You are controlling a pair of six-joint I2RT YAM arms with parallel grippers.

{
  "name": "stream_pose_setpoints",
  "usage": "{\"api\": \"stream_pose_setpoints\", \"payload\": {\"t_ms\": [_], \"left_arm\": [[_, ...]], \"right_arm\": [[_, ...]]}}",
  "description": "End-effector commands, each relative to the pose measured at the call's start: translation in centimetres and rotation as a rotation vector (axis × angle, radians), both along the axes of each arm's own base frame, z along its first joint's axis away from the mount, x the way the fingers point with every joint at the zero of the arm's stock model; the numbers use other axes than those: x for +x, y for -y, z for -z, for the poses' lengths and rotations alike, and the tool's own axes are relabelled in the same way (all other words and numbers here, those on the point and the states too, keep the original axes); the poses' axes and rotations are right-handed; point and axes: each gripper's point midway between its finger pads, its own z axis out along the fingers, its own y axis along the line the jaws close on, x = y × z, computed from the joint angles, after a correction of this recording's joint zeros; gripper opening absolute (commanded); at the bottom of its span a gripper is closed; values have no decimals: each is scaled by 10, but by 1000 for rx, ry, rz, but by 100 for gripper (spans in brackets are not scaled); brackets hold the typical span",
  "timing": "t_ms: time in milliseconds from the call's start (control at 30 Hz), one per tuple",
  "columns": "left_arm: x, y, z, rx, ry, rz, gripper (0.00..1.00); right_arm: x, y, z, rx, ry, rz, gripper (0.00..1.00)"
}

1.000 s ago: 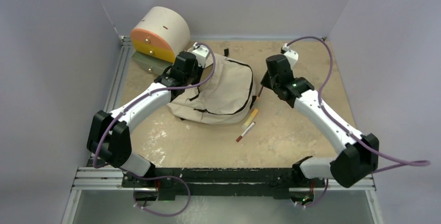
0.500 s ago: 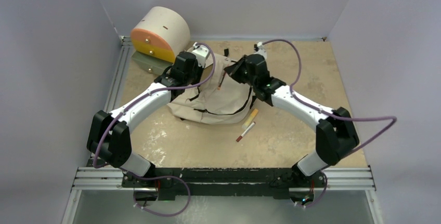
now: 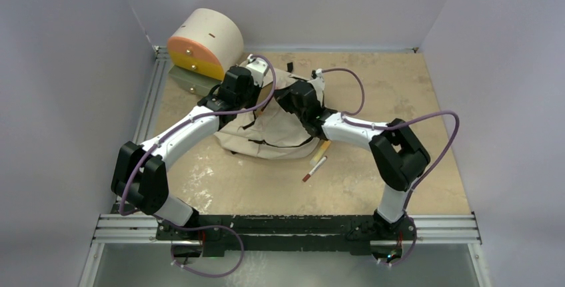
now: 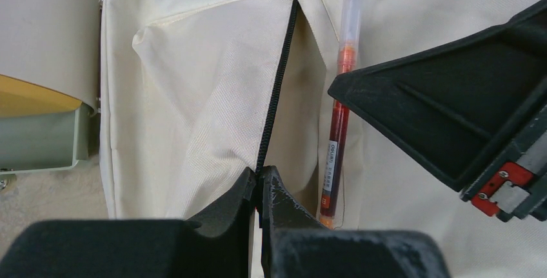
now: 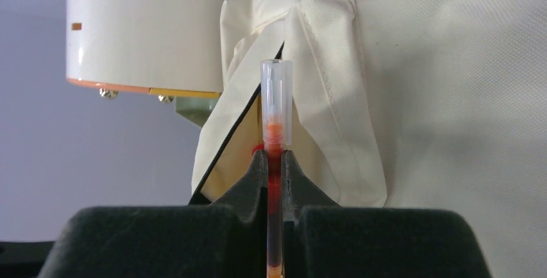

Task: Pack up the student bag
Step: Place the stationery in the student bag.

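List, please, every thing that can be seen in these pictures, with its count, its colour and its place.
Student bag: 1, beige with black zippers, lying flat mid-table.
Red pen: 1, red with clear cap, held over the bag beside its zipper.
Marker: 1, orange-yellow, on the table at the bag's right edge.
White pen: 1, white and dark red, on the table just nearer than the marker.
Drawer unit: 1, cream with orange front, far left corner.
Table: 1, beige.
Left arm: 1, white and black, jaws shut on the bag's zipper edge.
Right arm: 1, white and black, jaws shut on the red pen.
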Motion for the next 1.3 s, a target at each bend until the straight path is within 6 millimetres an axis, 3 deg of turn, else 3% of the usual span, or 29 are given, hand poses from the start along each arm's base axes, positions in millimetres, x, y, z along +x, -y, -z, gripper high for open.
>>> {"api": "stream_pose_setpoints", "payload": {"t_ms": [0,633,867,1033,1167,1267], "left_arm": [[10,-2,-40,-51,96,-20,0],[11,-3,-39,-49,94,-21,0],[11,-2,-38,-50,92,-20,0],[11,-3,-38,-48,93,-20,0],[11,-3,-38,-48,93,-20,0],[11,-3,-39,-49,94,-19,0]], "right_arm": [[23,0,-40,90,107,108,0],[26,-37,-4,55,69,29,0],[21,-74,-10,79,90,-109,1],[23,-82,-6,37,57,-136,33],[15,-73,-8,21,45,-138,46],[9,-63,-16,-9,53,-130,49]]}}
